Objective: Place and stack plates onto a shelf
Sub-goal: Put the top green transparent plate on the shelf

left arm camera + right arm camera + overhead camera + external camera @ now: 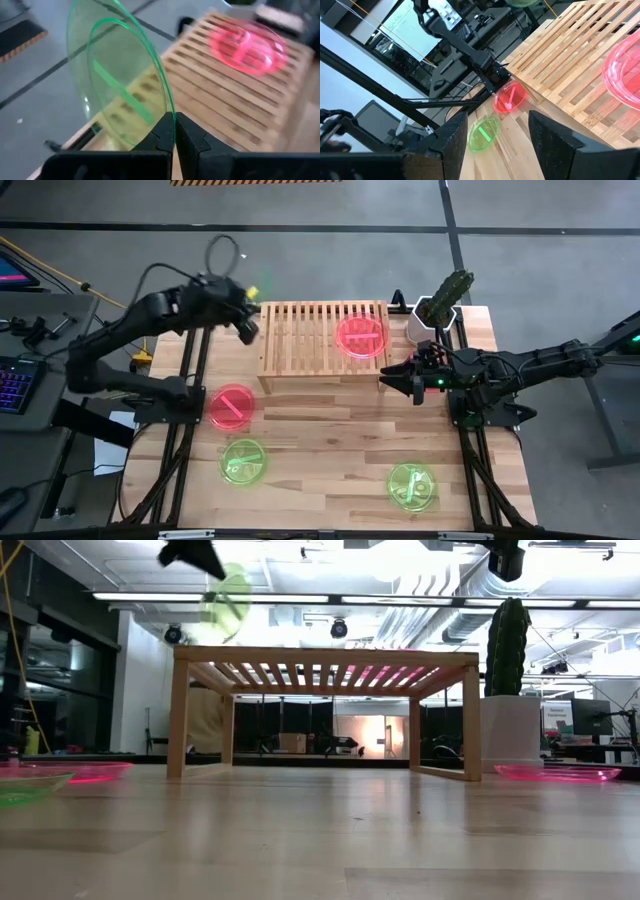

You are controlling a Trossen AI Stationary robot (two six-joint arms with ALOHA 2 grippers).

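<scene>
Wooden desk (330, 440) first: it carries the shelf (300, 340), which has one pink plate (362, 335) on its right end and bare slats to the left. Two pink plates (232, 406) and two green plates (243, 461) (411, 486) lie on the desk. Left gripper (174, 131), closed on the rim of a green plate (117, 85), holds it tilted above the shelf's left edge; such a thin pinch could slip, or the plate could clip the edge. Right gripper (497, 132) waits open beside the shelf's right end.
</scene>
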